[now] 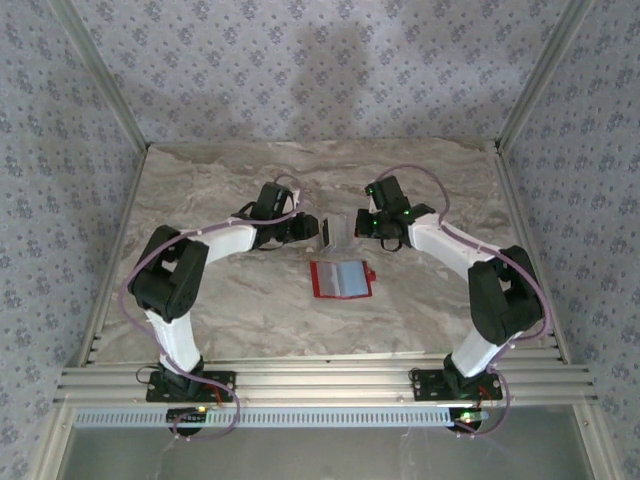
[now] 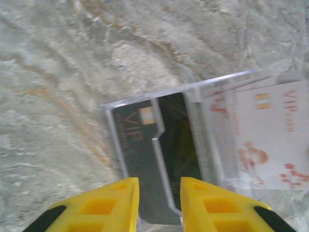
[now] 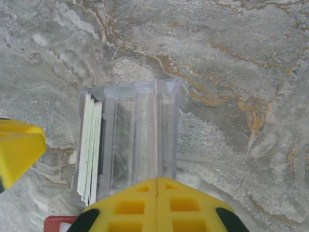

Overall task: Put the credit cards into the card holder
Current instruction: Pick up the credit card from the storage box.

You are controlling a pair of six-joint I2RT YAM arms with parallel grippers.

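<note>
I am watching both arms reaching in over the marble counter toward a clear case that is standing between them. Most of the credit cards are standing on edge in the case's left compartment, packed against its wall. From the left wrist I am seeing a dark card through the clear plastic, with pale cards printed in red leaning out beside it.

The left hand is sitting just beside the case with its yellow fingers apart, the case's near edge lying in the gap. The right hand is showing its fingers pressed together, and a thin pale card, seen edge-on, is running straight into the seam between them, so it appears to be pinching that card.

The card holder is lying open and flat on the counter, just nearer the arm bases than the case, its pale pockets facing up.
</note>
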